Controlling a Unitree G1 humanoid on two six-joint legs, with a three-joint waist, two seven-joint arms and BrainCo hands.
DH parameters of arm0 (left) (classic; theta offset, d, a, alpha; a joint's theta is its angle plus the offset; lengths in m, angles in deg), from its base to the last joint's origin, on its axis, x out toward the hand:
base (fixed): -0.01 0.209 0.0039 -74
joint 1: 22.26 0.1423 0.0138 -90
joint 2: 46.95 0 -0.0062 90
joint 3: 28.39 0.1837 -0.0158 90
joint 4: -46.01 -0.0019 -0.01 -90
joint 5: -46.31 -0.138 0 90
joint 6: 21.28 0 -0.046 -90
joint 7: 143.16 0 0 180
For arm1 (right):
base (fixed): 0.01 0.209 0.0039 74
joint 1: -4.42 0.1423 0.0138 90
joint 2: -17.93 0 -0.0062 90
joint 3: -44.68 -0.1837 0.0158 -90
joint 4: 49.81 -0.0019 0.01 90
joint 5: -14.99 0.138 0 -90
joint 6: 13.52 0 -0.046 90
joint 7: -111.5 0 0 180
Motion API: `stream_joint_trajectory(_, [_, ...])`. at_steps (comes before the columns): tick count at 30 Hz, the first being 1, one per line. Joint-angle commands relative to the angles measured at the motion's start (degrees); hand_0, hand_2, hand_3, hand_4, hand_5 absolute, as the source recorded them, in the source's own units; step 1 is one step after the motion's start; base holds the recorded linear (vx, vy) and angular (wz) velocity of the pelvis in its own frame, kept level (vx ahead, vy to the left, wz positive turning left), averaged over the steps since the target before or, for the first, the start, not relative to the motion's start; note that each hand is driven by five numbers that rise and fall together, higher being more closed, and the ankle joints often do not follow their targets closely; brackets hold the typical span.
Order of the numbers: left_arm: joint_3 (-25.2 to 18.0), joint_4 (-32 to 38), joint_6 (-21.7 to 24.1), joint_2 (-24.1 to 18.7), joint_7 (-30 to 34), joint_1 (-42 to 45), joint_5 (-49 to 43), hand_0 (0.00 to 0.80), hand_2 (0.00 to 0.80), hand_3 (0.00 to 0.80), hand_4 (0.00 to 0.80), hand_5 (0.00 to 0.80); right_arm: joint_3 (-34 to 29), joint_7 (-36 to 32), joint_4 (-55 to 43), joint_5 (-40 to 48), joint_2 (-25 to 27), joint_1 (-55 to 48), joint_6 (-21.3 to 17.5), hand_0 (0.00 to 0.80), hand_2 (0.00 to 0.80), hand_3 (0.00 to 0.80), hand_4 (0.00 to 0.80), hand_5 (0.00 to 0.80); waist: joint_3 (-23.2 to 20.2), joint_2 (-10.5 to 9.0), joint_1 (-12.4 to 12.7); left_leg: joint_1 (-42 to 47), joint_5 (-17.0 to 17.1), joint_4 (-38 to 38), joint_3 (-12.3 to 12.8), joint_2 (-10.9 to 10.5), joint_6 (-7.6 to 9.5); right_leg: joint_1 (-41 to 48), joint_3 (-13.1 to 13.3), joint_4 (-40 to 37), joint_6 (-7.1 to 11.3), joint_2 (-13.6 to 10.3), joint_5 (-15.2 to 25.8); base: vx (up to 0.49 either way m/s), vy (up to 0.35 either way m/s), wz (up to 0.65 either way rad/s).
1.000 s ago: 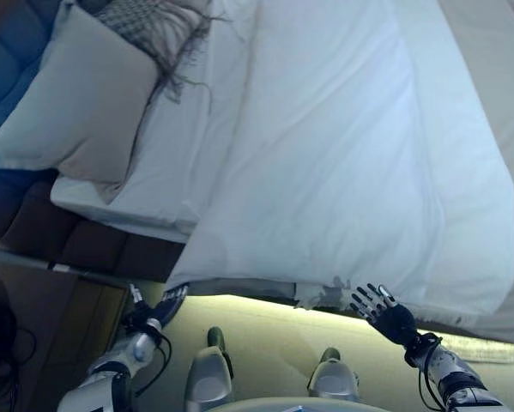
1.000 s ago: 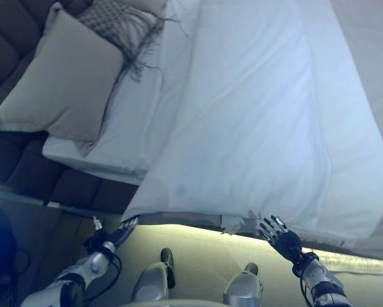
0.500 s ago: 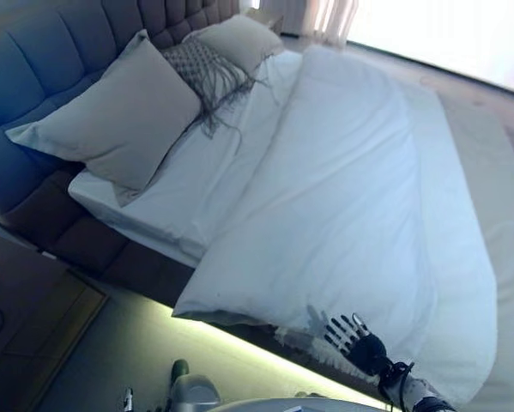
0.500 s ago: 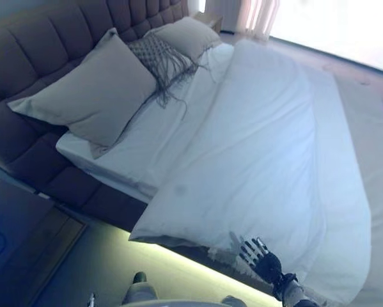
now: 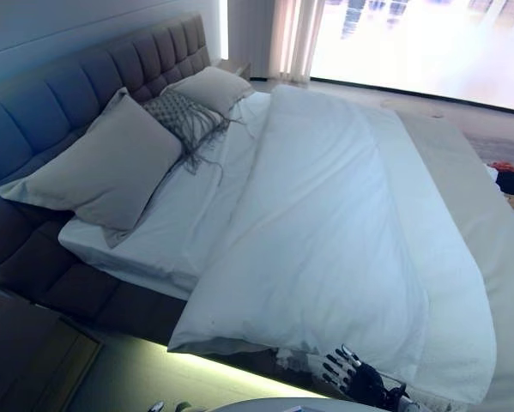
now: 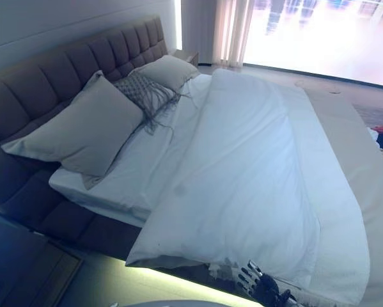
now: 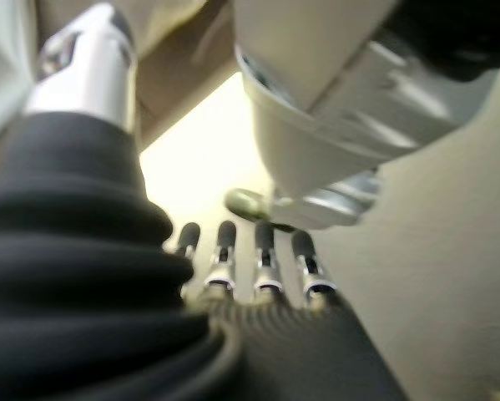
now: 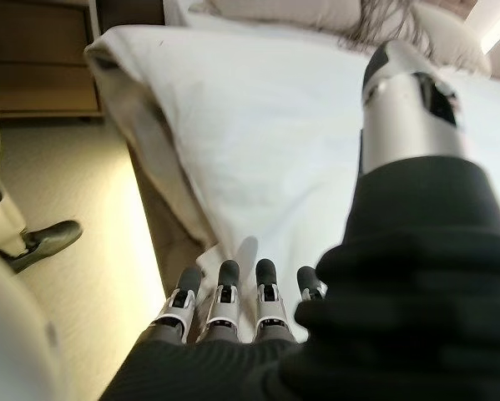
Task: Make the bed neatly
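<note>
White duvet [image 5: 325,232] lies spread over most of the bed [image 5: 136,309], running from near the pillows down to the foot end. Near-side edge hangs over the bed side; its near corner [image 5: 188,339] droops over the lit gap below the frame. Surface mostly flat, a long fold runs across the bed's width toward the foot end. Beige cover [image 5: 488,240] shows beyond the duvet, at the foot end of the bed.

At the head end the white sheet [image 5: 154,232] is bare betw. duvet and pillows. Large grey pillow [image 5: 102,172] leans on the tufted headboard [image 5: 59,86], nearest the robot. Next to it a patterned cushion w/ fringe [image 5: 184,120], fringe trailing onto the sheet. Beyond that a second grey pillow [image 5: 209,86]. Nightstand [image 6: 190,56] past the far pillow, by the curtain [image 5: 291,39].

Right robot hand [image 5: 359,379] low at the near bed side, just below the duvet's hanging edge, fingers [image 8: 224,292] straight and spread wide, holding nothing; in its wrist view fingertips point at the duvet edge, contact can't tell. Left robot hand [image 7: 258,267] shows only in its own wrist view, down by the floor, fingers straight, nothing held.

Wooden floor/cabinet edge [image 5: 59,360] at near-left of bed. Dark item [image 5: 510,180] on floor at far right, unclear what
</note>
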Motion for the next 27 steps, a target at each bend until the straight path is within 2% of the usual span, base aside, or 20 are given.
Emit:
stream_joint_trajectory(1, [3.29,-2.91,0.66,1.16,2.32,-5.87,-4.89,0.000,0.000,0.000,0.000,0.000,0.21,2.75,3.48,-2.81,-0.01,4.21,-2.82,0.000,0.000,0.000,0.000,0.000,2.09,1.73,-0.97,2.88,-5.44,0.42,2.70,-1.97,3.67,-3.67,0.39,-0.11,-0.87,0.96,0.79,0.047,0.013,-0.09])
stream_joint_trajectory(6, [3.45,-4.02,-0.19,2.63,3.02,-5.70,-2.92,0.000,0.000,0.000,0.000,0.000,-3.28,12.98,7.07,3.53,-0.59,3.24,-4.96,0.000,0.000,0.000,0.000,0.000,1.99,2.37,-3.08,3.99,-6.08,0.80,3.91,-1.88,4.04,-3.68,2.50,-0.11,-1.02,1.47,0.66,0.051,0.004,-0.22])
stream_joint_trajectory(8, [3.61,-4.58,-0.81,3.97,3.24,-5.66,-1.97,0.000,0.000,0.000,0.000,0.000,-6.26,15.88,10.05,-0.02,-0.67,1.96,-5.05,0.000,0.000,0.000,0.000,0.000,2.11,2.63,-4.13,4.39,-6.46,0.89,4.55,-1.75,4.24,-3.83,3.50,-0.11,-1.06,1.71,0.67,0.031,0.002,-0.25])
stream_joint_trajectory(10, [4.18,-4.53,-1.10,5.11,3.23,-5.52,-2.37,0.000,0.000,0.000,0.000,0.000,-7.08,15.45,11.32,-3.75,-0.96,1.23,-5.20,0.000,0.000,0.000,0.000,0.000,2.29,2.74,-4.54,4.70,-6.68,1.04,4.85,-1.73,4.35,-3.70,4.06,-0.11,-1.10,1.84,0.69,0.039,-0.001,-0.26])
stream_joint_trajectory(13, [6.37,-4.47,-0.44,7.42,3.92,-5.01,-4.73,0.000,0.000,0.000,0.000,0.000,-3.94,12.87,10.87,-8.90,-2.61,1.74,-5.32,0.000,0.000,0.000,0.000,0.000,2.46,2.58,-4.70,5.18,-7.05,1.38,4.85,-1.98,4.58,-3.82,5.18,-0.11,-1.23,1.95,1.01,0.038,-0.006,-0.27])
stream_joint_trajectory(20, [10.86,-3.57,-0.91,8.78,5.01,-5.29,-6.90,0.000,0.000,0.000,0.000,0.000,1.27,13.81,8.84,-9.95,-3.92,3.74,-3.49,0.000,0.000,0.000,0.000,0.000,2.46,2.05,-4.61,5.41,-7.39,1.79,5.04,-1.89,4.86,-4.00,6.26,-0.11,-1.46,2.18,1.10,0.015,-0.012,-0.12])
stream_joint_trajectory(27, [10.78,-3.01,-2.32,7.92,4.35,-6.24,-5.23,0.000,0.000,0.000,0.000,0.000,4.10,13.89,8.04,-10.56,-4.22,4.49,-2.93,0.000,0.000,0.000,0.000,0.000,2.49,1.89,-3.88,5.10,-7.23,2.22,4.26,-1.66,4.72,-3.53,5.88,-0.11,-1.68,2.19,0.84,0.011,-0.006,-0.04])
